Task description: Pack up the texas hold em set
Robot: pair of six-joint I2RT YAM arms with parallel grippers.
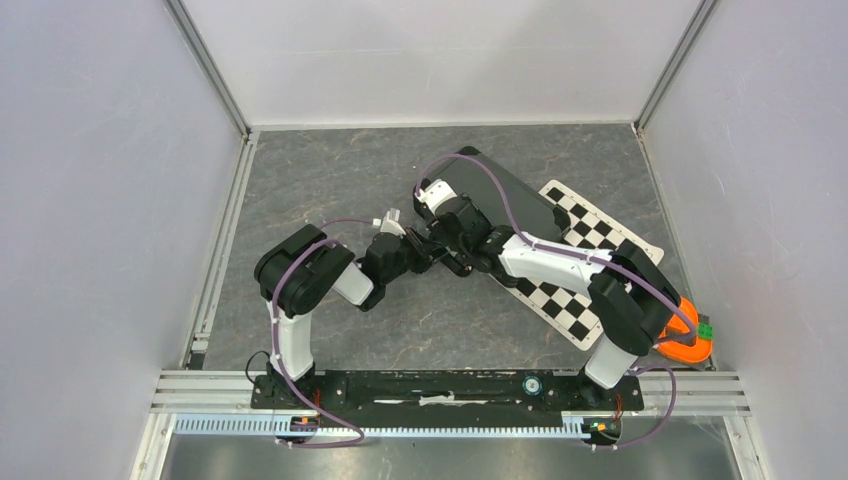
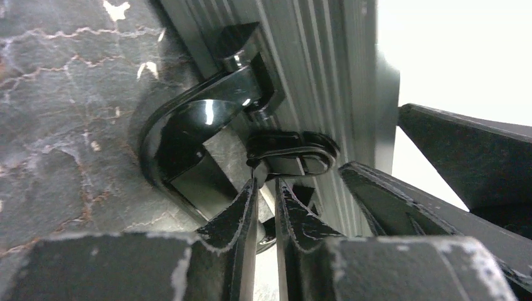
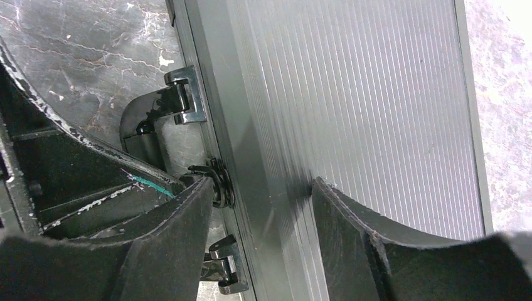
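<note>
Logging item one, the clerk asked: where did the black case lie?

Checker: Closed, flat on the grey table; its far-right part rested on the checkered mat; handle on the edge facing both arms.

Clerk: Item two, left gripper?

Checker: Fingers drawn almost together, a slim gap between; tips at the small latch beside the handle; whether they pinched it, could not tell.

Clerk: Item three, right gripper?

Checker: Fingers spread wide; they straddled the case's handle edge, one over the ribbed lid, the other on the latch side; nothing gripped.

Clerk: Sundries?

Checker: One orange ring toy, by the right arm's base, well apart from the case.
</note>
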